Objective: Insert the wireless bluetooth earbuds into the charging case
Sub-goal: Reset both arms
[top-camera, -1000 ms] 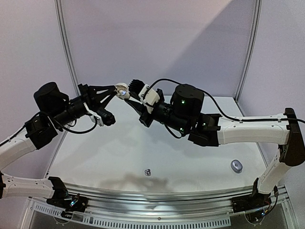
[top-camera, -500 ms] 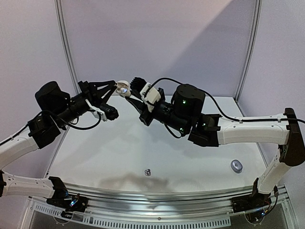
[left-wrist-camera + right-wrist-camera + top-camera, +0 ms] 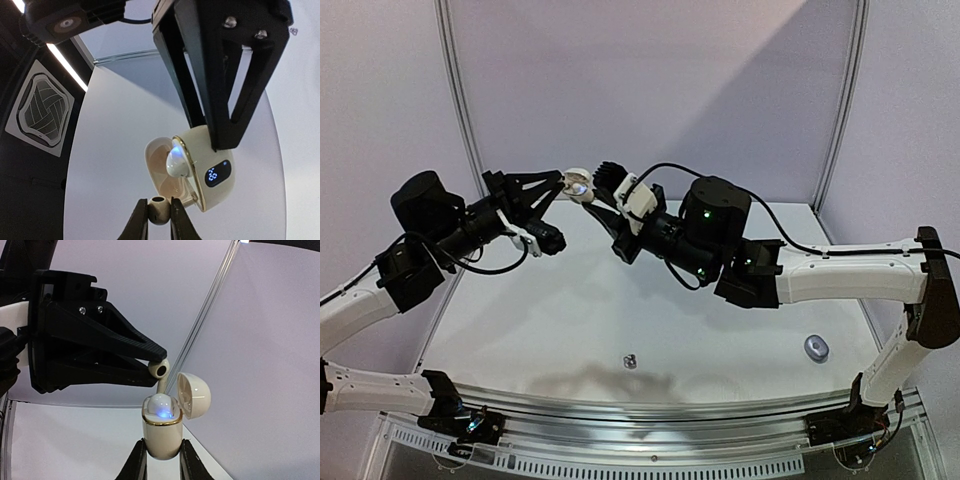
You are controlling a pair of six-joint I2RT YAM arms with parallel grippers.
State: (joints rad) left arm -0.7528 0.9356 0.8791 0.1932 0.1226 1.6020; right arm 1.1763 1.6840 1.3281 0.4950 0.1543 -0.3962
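Observation:
My right gripper point(image 3: 592, 196) is shut on the white charging case point(image 3: 161, 432), held upright in the air with its lid point(image 3: 196, 394) open. One white earbud point(image 3: 161, 404) sits in the case and glows blue. My left gripper point(image 3: 159, 209) is shut on a second white earbud point(image 3: 159, 211). It holds that earbud right at the case's open mouth, with the stem point(image 3: 163, 385) pointing down into the free slot. In the top view the left gripper point(image 3: 560, 186) meets the case point(image 3: 578, 185) high above the back of the table.
A small dark silvery earbud point(image 3: 630, 361) lies on the white table point(image 3: 570, 320) near the front middle. A grey oval case point(image 3: 816, 347) lies at the front right. The right arm point(image 3: 840, 272) stretches across the right half of the table.
My left gripper has risen slightly and moved closer to the case with the earbud. The right gripper and the case have risen slightly too.

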